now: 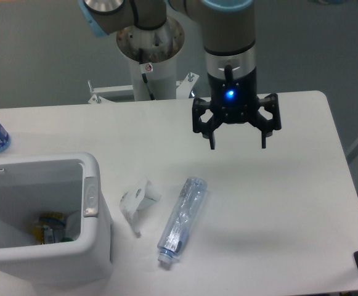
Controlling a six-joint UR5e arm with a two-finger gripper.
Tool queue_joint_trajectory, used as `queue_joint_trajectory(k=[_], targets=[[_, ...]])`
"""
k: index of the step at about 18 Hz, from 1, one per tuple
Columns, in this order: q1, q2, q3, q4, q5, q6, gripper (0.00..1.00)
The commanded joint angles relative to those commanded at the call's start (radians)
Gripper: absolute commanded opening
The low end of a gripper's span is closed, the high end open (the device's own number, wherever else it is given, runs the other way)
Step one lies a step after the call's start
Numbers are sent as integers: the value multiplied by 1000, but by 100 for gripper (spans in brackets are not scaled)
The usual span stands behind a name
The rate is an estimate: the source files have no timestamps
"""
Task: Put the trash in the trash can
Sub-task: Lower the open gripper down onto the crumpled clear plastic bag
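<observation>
Fixed camera: gripper (pixel 238 147) wide, empty, upper centre. Crushed bottle (pixel 182 219) and wrapper (pixel 138 201) lie lower centre beside trash can (pixel 91 197). Risk: smooth bottle slips from fingers.

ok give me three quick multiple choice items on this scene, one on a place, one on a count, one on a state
1. Where does the crushed bottle lie?
A. in the bin
B. on the table right of the wrapper
C. in the gripper

2. How many trash pieces lie on the table?
A. two
B. four
C. none

3. How is the gripper?
A. shut on the wrapper
B. shut, empty
C. open, empty

Answers:
1 B, it lies beside the wrapper, outside the bin.
2 A, only wrapper and crushed bottle.
3 C, its fingers stand spread above the table, holding nothing.
</observation>
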Motion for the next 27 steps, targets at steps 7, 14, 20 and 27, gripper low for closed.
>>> queue_joint_trajectory(k=[7,14,20,27], targets=[[-11,6,-57,6,-9,-11,100],[-46,46,-233,136,-35,-38,100],[-133,31,-365,143,-37,27,100],[-233,-81,-397,193,-40,41,100]])
